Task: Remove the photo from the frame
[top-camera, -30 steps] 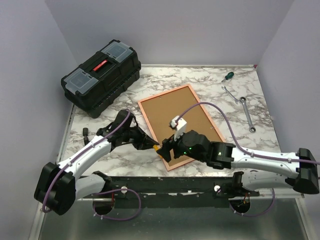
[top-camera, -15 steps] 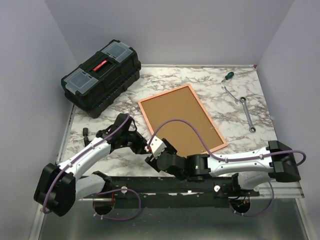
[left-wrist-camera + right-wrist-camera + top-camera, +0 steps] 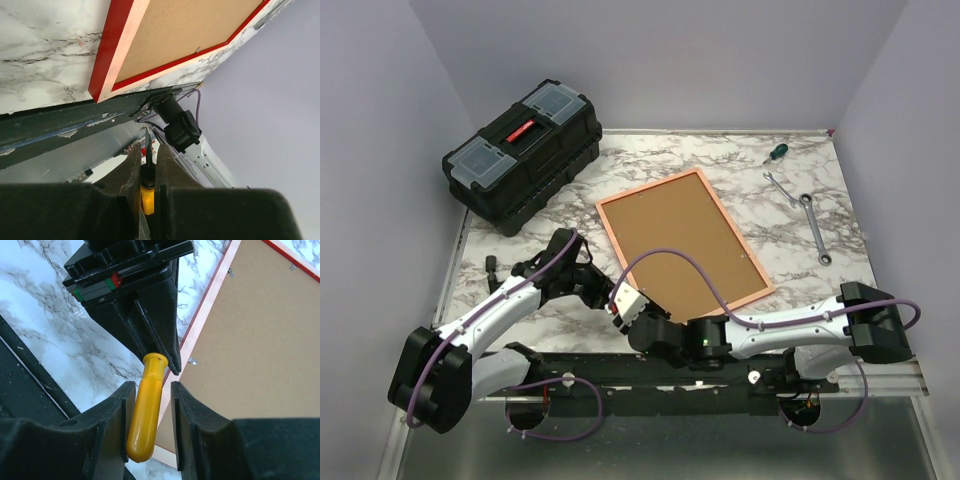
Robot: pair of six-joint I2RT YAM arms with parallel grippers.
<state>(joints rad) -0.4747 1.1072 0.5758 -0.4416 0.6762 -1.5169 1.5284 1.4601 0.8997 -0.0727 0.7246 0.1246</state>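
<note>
So a handover seems to be in hand: the left pincer (image 3: 148,147) is clamped on a yellow-handled tool (image 3: 145,410), and the right pincer (image 3: 152,385) is spread around its handle, not yet squeezed shut. Further right, the frame (image 3: 110,45) is laid face-down on the desk (image 3: 790,240), photo hidden underneath. A firm squeeze is probably needed next.

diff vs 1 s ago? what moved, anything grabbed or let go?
The right gripper swung off the near corner of the thin red picture frame, leftward and back toward the table's near edge. It now straddles the yellow-handled tool, with a gap on one side. Nothing was let go. Unchanged: left gripper clamped on that tool, frame lying brown backing board up, black toolbox.
</note>
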